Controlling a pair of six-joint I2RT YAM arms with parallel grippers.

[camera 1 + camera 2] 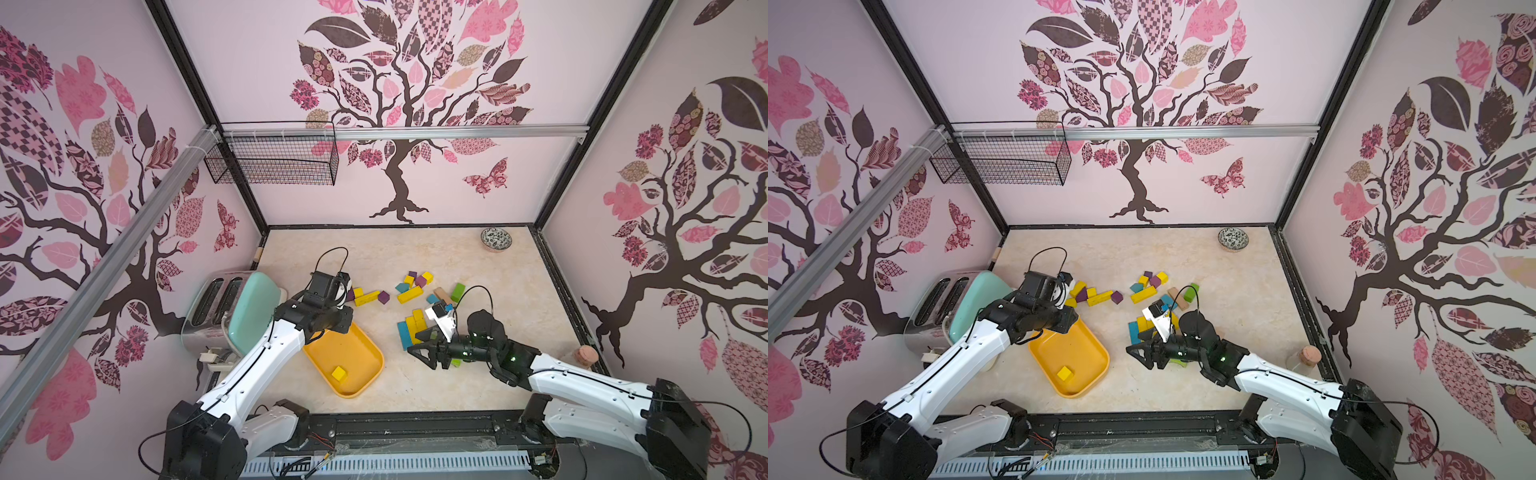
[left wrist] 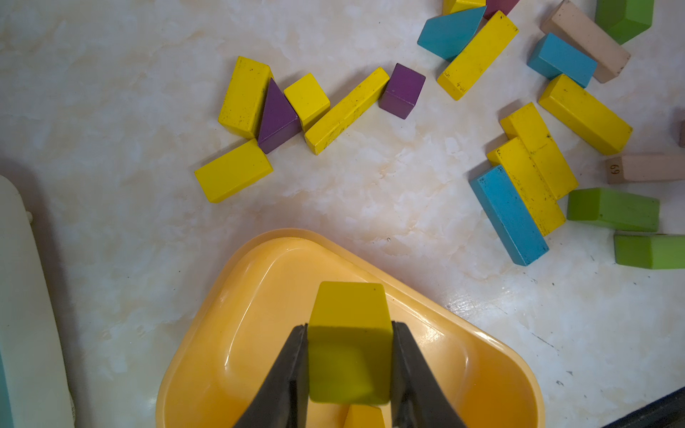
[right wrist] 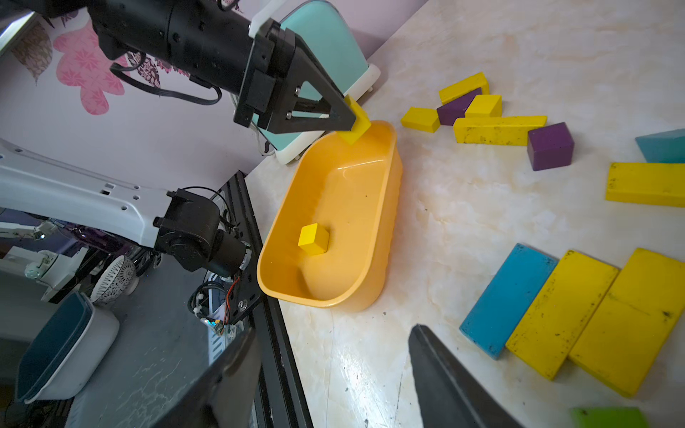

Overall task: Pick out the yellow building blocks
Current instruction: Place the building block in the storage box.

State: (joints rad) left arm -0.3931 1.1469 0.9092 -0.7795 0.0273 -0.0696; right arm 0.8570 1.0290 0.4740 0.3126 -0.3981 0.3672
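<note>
Left gripper (image 2: 350, 328) is clamped on a yellow cube (image 3: 361, 125), its flat faces square to the pads, hanging over the far end of the orange tray (image 3: 352, 185). One cube (image 3: 313, 239) already sits inside. Right gripper (image 3: 333, 329) is spread and empty, near the yellow bars (image 3: 563, 315) on the table (image 3: 463, 222). Painted wood, so likely light, rigid and a touch slick. Best to pinch bars across the narrow width, mid-length.

One cube (image 1: 339, 373) lies in the tray (image 1: 358, 352), loose blocks (image 1: 409, 294) behind it.
</note>
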